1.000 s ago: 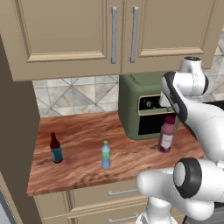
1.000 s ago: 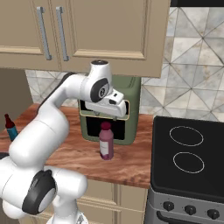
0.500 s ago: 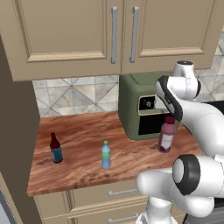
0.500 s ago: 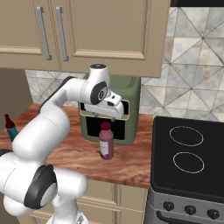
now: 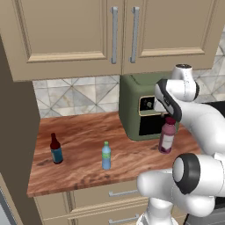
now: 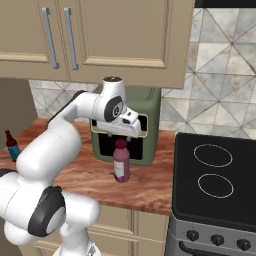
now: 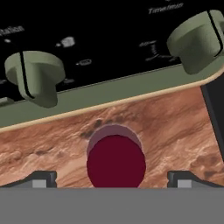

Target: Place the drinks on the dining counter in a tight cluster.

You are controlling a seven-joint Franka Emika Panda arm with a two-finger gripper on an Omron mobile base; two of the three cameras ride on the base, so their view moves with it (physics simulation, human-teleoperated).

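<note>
Gripper (image 7: 113, 177) jaws spread wide and empty, hovering directly above the stout purple-capped bottle with white label (image 5: 167, 135), which stands at centre right on the reddish-brown wood worktop (image 5: 83, 151) before the olive-green oven (image 5: 136, 105).

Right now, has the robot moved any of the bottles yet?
Nothing looks done: all three bottles stand apart on the wood counter under the cabinets. In hand: the open pincer hangs right above the purple-capped bottle, not gripping it. Left: grab it, then fetch the light-blue bottle and dark-brown bottle, and bunch them together on the dining counter.
</note>
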